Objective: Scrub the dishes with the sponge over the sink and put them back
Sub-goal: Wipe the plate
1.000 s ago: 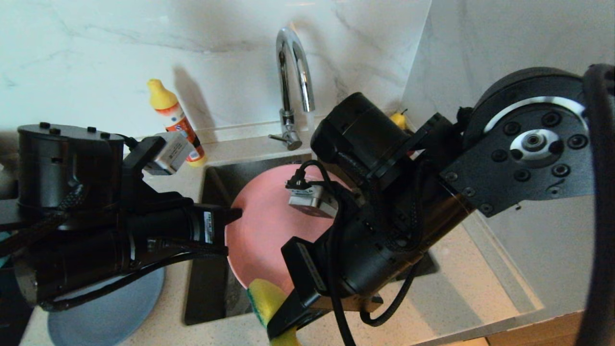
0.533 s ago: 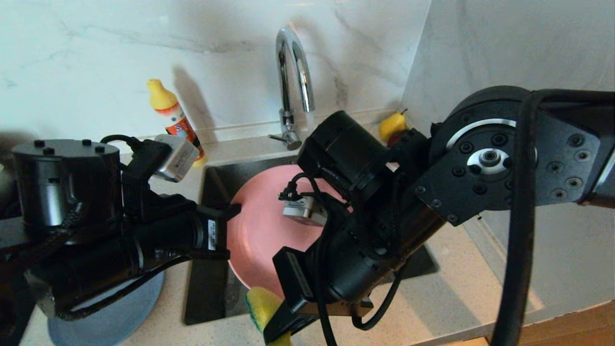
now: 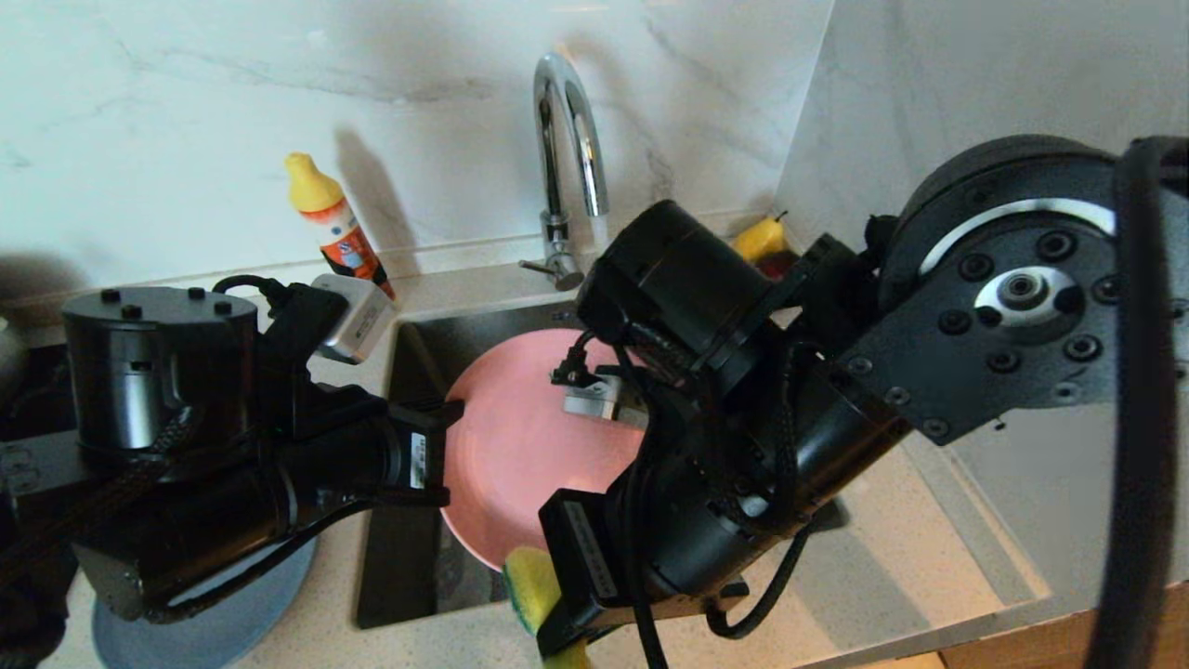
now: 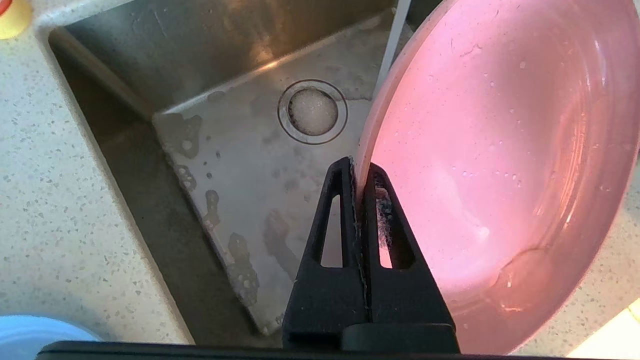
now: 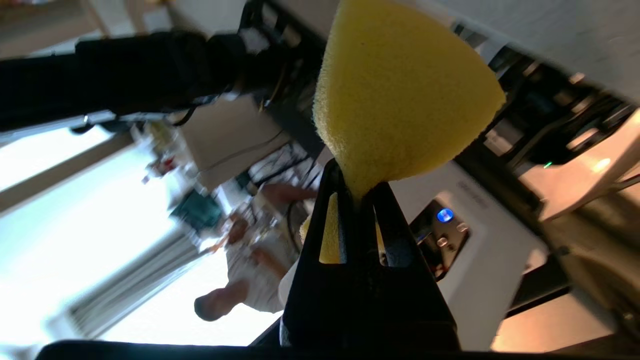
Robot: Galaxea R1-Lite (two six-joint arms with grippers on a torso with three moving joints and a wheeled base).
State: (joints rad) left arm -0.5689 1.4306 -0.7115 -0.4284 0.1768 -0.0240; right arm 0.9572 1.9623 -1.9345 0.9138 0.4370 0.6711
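My left gripper (image 3: 444, 435) is shut on the left rim of the round pink plate (image 3: 520, 437) and holds it tilted over the sink (image 3: 409, 353). In the left wrist view the fingers (image 4: 341, 200) pinch the rim of the plate (image 4: 490, 165) above the basin floor (image 4: 225, 165) and its drain (image 4: 313, 111). My right gripper (image 3: 557, 632) is shut on the yellow sponge (image 3: 528, 581), which sits at the plate's near rim; whether they touch is unclear. The right wrist view shows the sponge (image 5: 400, 95) bulging out of the closed gripper (image 5: 357, 182).
A light-blue plate (image 3: 204, 604) lies on the counter left of the sink, partly under my left arm. The chrome tap (image 3: 568, 139) rises behind the basin. An orange bottle (image 3: 339, 228) stands at the back left and a yellow pear (image 3: 757, 240) at the back right.
My left arm has shifted slightly down and toward the sink, turning the plate a little. The right gripper with the sponge has slid a bit to the right along the plate's near rim.
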